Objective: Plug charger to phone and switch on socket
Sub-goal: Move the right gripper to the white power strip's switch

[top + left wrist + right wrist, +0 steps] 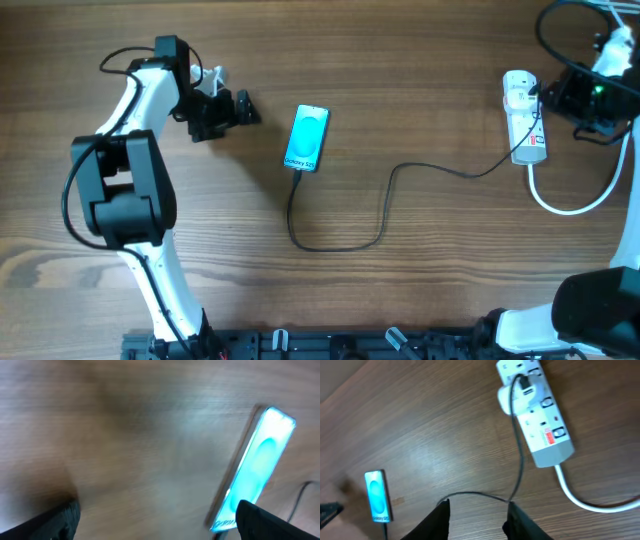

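The left gripper (159, 510) stands wide open with nothing between its fingers, at the upper left of the overhead frame, near the left of the phone (307, 138). The right gripper (477, 510) is also parted and empty. It hangs at the upper right, just beside the socket (524, 130). The wooden table (420, 60) bears everything. The socket is white with a red switch mark (551, 436), and its thick white lead (570, 205) curves downward. The phone lies flat at centre-left with its screen lit. The charger (385, 210) — thin, black — loops from the socket to the phone's lower end, where its tip meets the phone.
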{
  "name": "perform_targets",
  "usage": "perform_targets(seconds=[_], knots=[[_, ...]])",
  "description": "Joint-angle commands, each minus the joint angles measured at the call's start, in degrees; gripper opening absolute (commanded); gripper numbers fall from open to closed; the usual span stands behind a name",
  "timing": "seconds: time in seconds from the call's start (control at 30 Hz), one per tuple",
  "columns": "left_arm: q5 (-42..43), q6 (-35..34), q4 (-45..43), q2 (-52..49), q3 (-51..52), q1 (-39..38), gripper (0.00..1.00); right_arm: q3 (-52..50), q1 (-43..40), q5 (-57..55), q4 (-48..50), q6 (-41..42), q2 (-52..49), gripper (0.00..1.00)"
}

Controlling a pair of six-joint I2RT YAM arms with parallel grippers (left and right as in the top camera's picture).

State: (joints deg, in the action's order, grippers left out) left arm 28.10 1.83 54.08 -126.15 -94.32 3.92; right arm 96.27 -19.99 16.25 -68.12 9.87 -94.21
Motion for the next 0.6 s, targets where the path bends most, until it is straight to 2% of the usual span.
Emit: perform_targets(seconds=[0.0,0.1,0.17,0.3,0.37,0.57], knots=[[-2.7,3.5,0.3,14.3,0.3,0.5,1.00,0.8,-0.8,0.1,-0.3,-1.4,0.0,0.34],[-2.7,1.5,-1.5,29.6,0.3,0.4,1.00,0.8,-0.8,0.1,-0.3,-2.0,0.0,0.13],[-2.7,0.7,-3.2,40.3,0.3,0.4,1.00,0.8,-0.9,0.1,-0.2,-2.0,0.0,0.04],[-2.7,0.7,-3.7,53.7,0.3,0.4,1.00,0.2,-3.2,0.1,1.0,-1.9,-0.1,0.04],[-2.7,0.7,-3.5,57.3,0.3,0.4,1.00,-1.7,-6.0,0.1,2.7,-1.9,-0.1,0.04],[-2.7,0.7,-3.5,57.2,0.3,0.4,1.00,-13.7,-13.1,2.1,14.1,2.3,-0.1,0.04]])
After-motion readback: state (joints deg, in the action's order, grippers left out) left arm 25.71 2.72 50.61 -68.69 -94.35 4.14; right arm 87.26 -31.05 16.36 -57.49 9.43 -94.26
